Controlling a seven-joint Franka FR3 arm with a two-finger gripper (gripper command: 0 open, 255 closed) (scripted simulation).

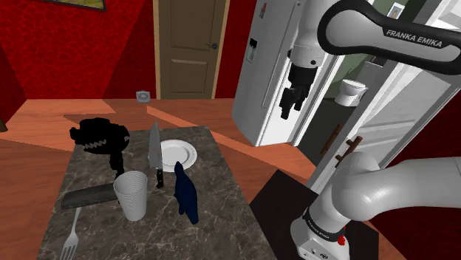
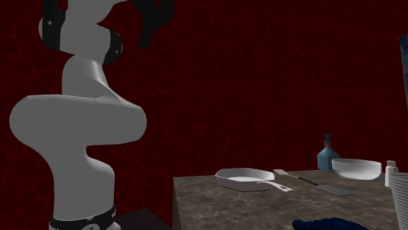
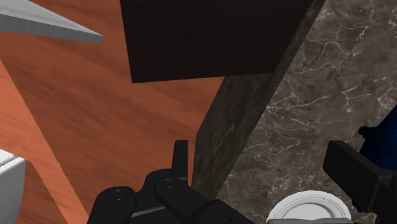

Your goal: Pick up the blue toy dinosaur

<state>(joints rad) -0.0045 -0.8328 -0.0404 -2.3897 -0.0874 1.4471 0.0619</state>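
The blue toy dinosaur [image 1: 186, 193] lies on its side on the dark marble table [image 1: 222, 214], near the edge that faces the stand. In the second exterior view its dark blue back [image 2: 327, 224] shows at the lower edge. My gripper [image 1: 290, 109] hangs high in the air, off the table toward the shoulder view's right, above the floor. It is open, with nothing between its fingers. In the wrist view the gripper [image 3: 257, 156] looks down on the table's edge, and a part of the dinosaur [image 3: 382, 135] shows past the far finger [image 3: 356, 177].
Beside the dinosaur stands a white ribbed cup [image 1: 131, 194]. Behind them lie a white plate [image 1: 177, 153], a large knife [image 1: 155, 146] and a black object [image 1: 100, 137], with a fork [image 1: 72, 238] in front of the cup. A white fridge [image 1: 270, 74] rises behind the gripper. A bowl [image 2: 356, 168] and blue bottle [image 2: 327, 155] stand further back.
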